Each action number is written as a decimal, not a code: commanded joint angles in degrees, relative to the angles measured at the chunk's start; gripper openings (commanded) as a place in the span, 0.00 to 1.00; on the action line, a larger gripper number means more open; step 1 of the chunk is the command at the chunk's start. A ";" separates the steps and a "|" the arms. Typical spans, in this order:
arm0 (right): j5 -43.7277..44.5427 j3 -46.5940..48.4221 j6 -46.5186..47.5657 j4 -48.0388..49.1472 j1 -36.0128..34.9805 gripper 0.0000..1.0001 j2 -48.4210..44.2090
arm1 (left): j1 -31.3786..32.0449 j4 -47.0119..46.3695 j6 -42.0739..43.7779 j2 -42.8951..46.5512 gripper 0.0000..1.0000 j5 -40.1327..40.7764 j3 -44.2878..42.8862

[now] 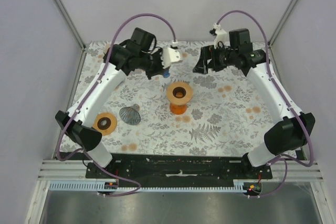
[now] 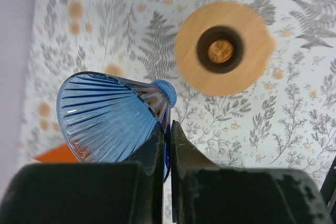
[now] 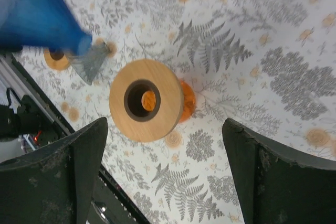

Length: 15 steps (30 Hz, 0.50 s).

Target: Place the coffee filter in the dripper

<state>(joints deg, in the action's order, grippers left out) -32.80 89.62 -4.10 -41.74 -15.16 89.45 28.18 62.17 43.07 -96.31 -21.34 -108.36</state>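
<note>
The blue ribbed coffee filter [image 2: 113,116] hangs tilted above the table, its rim pinched between the jaws of my left gripper [image 2: 167,129]. From above it is a small blue patch [image 1: 166,72] under that gripper [image 1: 160,69] at the back centre. The grey ribbed cone filter [image 1: 129,115] lies on its side on the cloth at front left; it also shows in the right wrist view [image 3: 89,61]. My right gripper [image 3: 165,123] is open and empty, held high at the back right [image 1: 201,64].
A wooden ring on an orange stand [image 1: 179,94] stands mid-table, seen from both wrists [image 2: 224,48] [image 3: 146,99]. A second wooden ring [image 1: 105,123] lies at the left next to the grey filter. The floral cloth [image 1: 231,119] covers the table; walls close the sides.
</note>
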 commanded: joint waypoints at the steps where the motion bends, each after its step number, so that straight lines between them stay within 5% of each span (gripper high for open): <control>1: 5.45 8.71 -2.06 2.19 -0.66 0.95 -3.40 | 12.74 11.38 7.11 1.04 0.02 13.40 -2.03; 8: 0.64 10.40 2.95 1.48 -7.50 0.94 -5.51 | 28.23 15.44 10.01 2.27 0.02 31.51 -5.63; 15: -0.78 9.42 5.24 -1.41 -13.67 0.87 -1.83 | 32.98 16.75 9.75 0.34 0.02 34.36 -9.76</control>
<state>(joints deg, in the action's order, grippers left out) -32.80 98.59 -1.13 -40.86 -27.97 84.82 59.68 77.32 50.61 -95.44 8.08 -114.02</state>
